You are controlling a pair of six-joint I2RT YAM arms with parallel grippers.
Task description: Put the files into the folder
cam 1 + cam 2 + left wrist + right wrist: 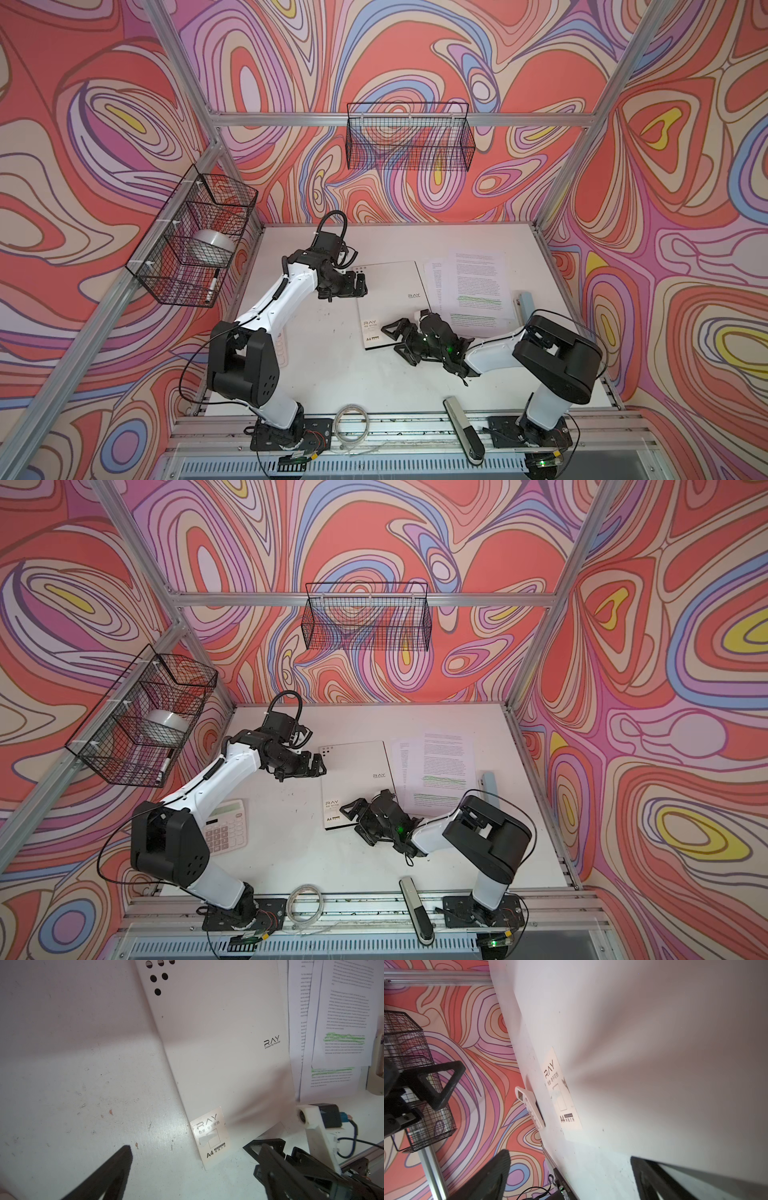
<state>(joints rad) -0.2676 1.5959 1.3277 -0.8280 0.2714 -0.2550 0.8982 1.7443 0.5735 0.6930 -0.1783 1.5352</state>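
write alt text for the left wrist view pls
A closed white-grey flat folder with RAY lettering and black dots lies on the scuffed white table. Loose white printed sheets with green highlighted lines lie fanned beside it. The open black right gripper is near the folder's labelled corner.

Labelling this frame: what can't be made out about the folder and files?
- The folder inside: closed cover hides it, every view.
- Text on the files: too small in both top views, blurred in left wrist view.
- Sheet count: upper sheets cover lower ones.
- Files' near corner: right arm covers it in both top views.
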